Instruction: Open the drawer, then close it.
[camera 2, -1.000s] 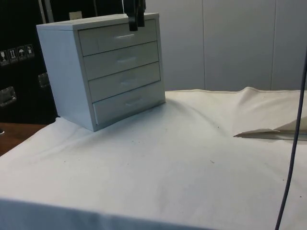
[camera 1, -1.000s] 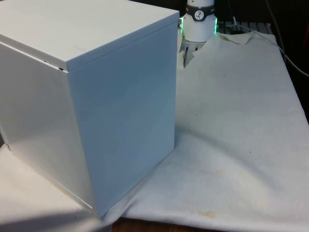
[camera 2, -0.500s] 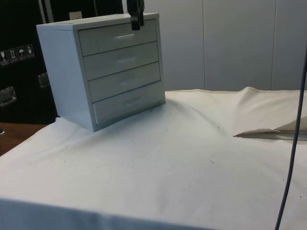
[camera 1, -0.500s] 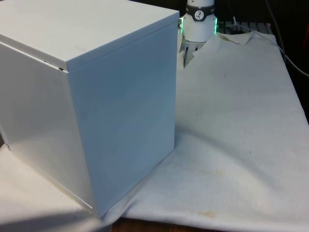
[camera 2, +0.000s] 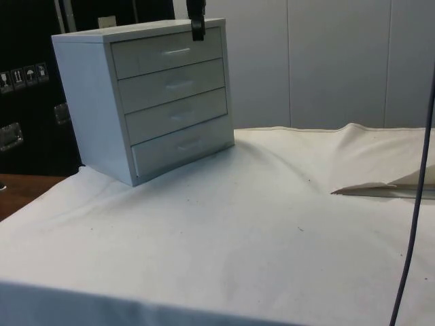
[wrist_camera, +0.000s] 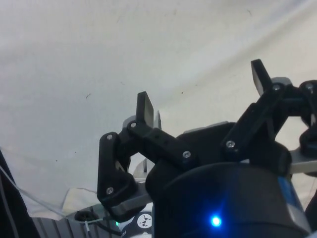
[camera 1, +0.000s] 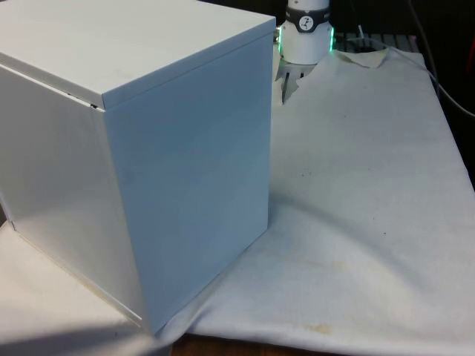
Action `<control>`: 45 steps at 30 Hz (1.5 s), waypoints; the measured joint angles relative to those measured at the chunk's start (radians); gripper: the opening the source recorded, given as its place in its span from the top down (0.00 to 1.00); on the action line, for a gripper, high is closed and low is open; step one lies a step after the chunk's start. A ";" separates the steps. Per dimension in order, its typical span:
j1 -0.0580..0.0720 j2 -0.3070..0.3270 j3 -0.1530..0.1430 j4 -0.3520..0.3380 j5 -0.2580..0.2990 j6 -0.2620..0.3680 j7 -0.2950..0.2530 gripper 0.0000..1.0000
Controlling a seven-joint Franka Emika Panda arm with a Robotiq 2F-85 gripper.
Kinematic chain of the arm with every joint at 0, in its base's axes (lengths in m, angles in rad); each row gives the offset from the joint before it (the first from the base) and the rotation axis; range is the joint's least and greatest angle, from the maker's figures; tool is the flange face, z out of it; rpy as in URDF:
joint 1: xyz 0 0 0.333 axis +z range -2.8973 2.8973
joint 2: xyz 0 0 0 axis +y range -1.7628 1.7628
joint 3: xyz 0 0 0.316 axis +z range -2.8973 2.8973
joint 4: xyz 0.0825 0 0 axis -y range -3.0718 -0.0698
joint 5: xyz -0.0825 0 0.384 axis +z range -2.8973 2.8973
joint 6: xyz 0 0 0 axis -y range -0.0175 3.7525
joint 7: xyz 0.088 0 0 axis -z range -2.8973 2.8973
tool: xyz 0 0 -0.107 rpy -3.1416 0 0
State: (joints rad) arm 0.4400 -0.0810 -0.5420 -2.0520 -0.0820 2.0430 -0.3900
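Behind the pincer [camera 2: 197, 28], the pale grey four-drawer chest [camera 2: 146, 95] stands with every drawer pushed in, its top drawer [camera 2: 168, 52] nearest the black fingertips. The pincer [wrist_camera: 203, 91] hangs released, fingers spread apart. Below it, the white cloth-covered counter [camera 2: 272, 224] spreads around.

No readable text; only small handling pictograms on a dark cabinet [camera 2: 24, 75].

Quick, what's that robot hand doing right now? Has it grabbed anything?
Hand: open, holding nothing; it hangs in front of the chest of drawers, whose drawers are all shut.
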 measured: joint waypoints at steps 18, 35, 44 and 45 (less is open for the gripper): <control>0.000 -0.014 -0.005 -0.016 -0.007 0.000 -0.117 0.00; -0.001 -0.010 -0.006 -0.017 -0.007 0.000 -0.230 0.00; -0.001 -0.006 -0.007 -0.016 -0.007 0.000 -0.271 0.00; -0.001 -0.006 -0.007 -0.016 -0.007 0.000 -0.271 0.00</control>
State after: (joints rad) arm 0.4390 -0.0870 -0.5490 -2.0680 -0.0890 2.0430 -0.6610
